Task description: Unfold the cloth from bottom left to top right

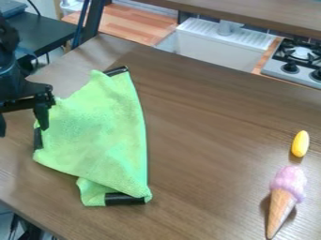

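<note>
Just beside the empty, spread pincer (22, 127), the green cloth (100, 131) is laid partly folded on the surface (210, 126); a grasp seems due, its bottom-left part to be pinched and drawn toward the top right.

Lime-green cloth (100, 131), black patches (124, 199), brown wood grain
The table (207, 117) is mid brown with darker grain streaks, the gripper (22, 132) black; the toy ice cream (286, 193) has a lilac-pink scoop (289, 179) over a tan cone (279, 213), and the oval toy (300, 144) is yellow; the sink (210, 44) is white, the stove (271, 69) grey with black knobs (289, 67), the countertop (134, 23) orange-brown in strips
</note>
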{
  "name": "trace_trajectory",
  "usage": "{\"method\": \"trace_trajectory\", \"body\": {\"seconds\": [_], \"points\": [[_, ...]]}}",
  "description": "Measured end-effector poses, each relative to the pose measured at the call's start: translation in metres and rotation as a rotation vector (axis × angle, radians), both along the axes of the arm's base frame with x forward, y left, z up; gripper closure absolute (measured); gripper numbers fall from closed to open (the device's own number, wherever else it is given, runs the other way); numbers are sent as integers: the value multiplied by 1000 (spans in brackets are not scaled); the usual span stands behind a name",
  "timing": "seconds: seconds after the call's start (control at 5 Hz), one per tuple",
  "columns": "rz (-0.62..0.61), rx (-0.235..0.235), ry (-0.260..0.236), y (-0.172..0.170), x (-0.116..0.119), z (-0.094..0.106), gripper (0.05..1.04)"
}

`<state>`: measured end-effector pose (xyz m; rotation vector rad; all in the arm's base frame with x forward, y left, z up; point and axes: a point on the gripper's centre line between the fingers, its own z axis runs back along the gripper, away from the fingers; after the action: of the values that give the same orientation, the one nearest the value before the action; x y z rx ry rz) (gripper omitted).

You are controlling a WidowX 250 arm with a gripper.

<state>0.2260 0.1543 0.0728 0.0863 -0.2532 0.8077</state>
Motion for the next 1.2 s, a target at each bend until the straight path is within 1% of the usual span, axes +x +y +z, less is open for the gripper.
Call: {"method": "trace_trajectory", "body": {"seconds": [0.2,0.4,0.6,0.8,1.0,1.2], "points": [[10,13,29,1,-3,-9,83],[0,47,61,-4,-2,-23,82],[-13,74,74,-8,0,-32,82],[-15,89,76,-9,2,-34,127],[-9,90,82,-10,2,-35,346],[-21,84,94,-14,2,-35,647]]}}
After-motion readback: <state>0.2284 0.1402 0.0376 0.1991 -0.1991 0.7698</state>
